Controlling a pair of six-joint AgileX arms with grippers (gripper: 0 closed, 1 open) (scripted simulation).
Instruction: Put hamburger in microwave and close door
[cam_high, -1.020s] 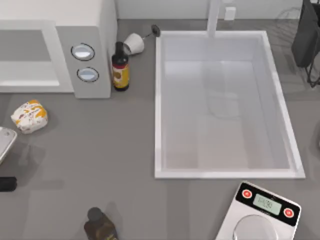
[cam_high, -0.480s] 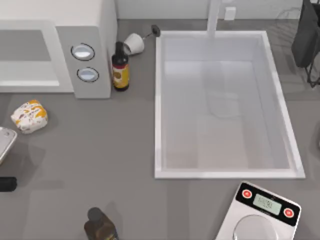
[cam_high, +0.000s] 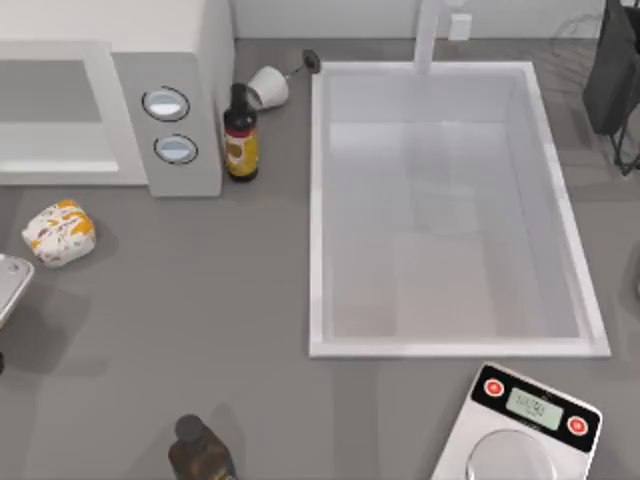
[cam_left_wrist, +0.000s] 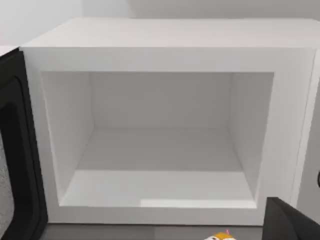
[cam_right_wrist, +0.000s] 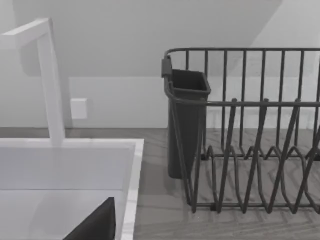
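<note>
Paper-wrapped hamburger (cam_high: 58, 232) looks light and squashy — best pinched gently across its middle; I cannot tell either gripper's finger state.

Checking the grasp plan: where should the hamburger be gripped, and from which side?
Grip the hamburger across its rounded middle, coming from above. It lies free on the table in front of the open microwave, apart from the tray.

door (cam_left_wrist: 15, 150) and hamburger (cam_left_wrist: 218, 236) cut off by frame.
</note>
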